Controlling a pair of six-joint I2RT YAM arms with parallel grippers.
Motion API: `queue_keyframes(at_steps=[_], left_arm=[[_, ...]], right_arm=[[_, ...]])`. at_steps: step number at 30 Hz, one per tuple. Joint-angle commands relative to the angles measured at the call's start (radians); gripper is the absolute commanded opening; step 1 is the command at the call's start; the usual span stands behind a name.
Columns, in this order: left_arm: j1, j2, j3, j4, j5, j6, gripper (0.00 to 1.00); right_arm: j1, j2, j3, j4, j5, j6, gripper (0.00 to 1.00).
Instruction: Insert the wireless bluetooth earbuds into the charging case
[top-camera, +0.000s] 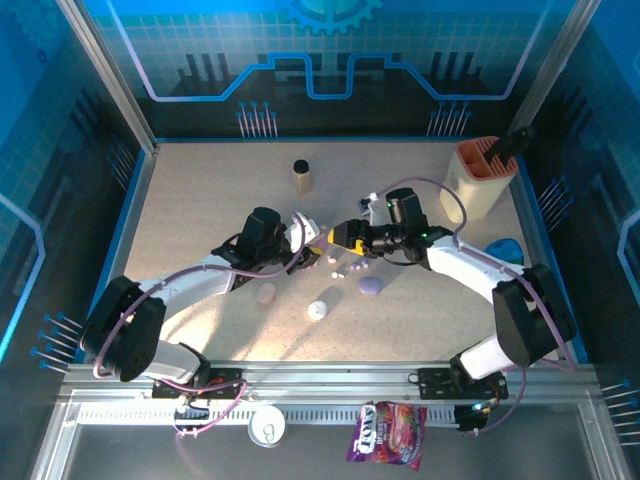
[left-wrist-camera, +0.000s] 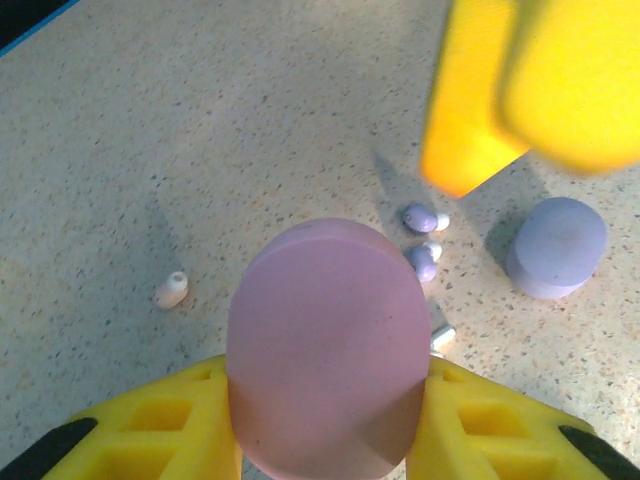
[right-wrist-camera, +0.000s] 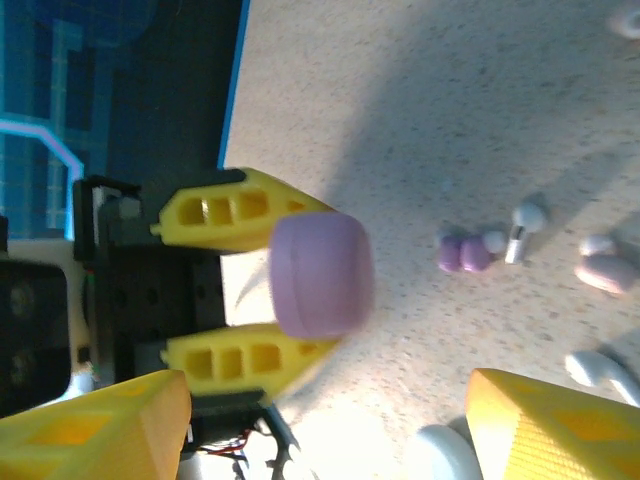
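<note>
My left pincer (left-wrist-camera: 327, 400) clamped on pink case (left-wrist-camera: 325, 320), right pincer (right-wrist-camera: 330, 400) wide apart, holding nothing, purple buds (left-wrist-camera: 420, 240) on desk (left-wrist-camera: 200, 120) at case's one o'clock

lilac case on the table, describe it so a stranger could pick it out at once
On the speckled table, look just nearer the arm bases than the right gripper at the centre. The lilac case is a low round puck lying flat beside tiny loose earbuds; the white case and pink case to its left differ in colour.
</note>
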Motion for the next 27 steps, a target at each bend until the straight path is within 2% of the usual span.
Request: queue_keyframes(at_steps=[1, 10, 16, 18, 21, 24, 27], left_arm=[[-0.021, -0.026, -0.006, 0.051, 0.045, 0.052, 0.36], [-0.033, -0.046, -0.014, 0.053, 0.033, 0.048, 0.36], [-0.034, -0.05, -0.021, 0.069, 0.045, 0.036, 0.37], [-0.035, -0.057, -0.038, 0.104, 0.045, 0.028, 0.36], [-0.035, -0.084, -0.093, 0.201, 0.073, 0.021, 0.39], [-0.035, -0.107, -0.136, 0.328, 0.058, -0.052, 0.51], [-0.034, -0.126, -0.18, 0.453, 0.056, -0.122, 0.86]], right_arm=[[0.03, 0.046, 0.059, 0.004, -0.056, 0.002, 0.68], [0.041, 0.103, 0.09, -0.014, -0.057, -0.005, 0.48], [0.04, 0.092, 0.076, -0.009, -0.046, 0.0, 0.29], [0.034, 0.073, 0.066, 0.005, -0.042, 0.01, 0.24], [0.021, 0.04, 0.049, 0.034, -0.051, 0.026, 0.22], [-0.005, -0.006, 0.024, 0.07, -0.072, 0.057, 0.2], [-0.032, -0.048, -0.004, 0.112, -0.097, 0.096, 0.18]])
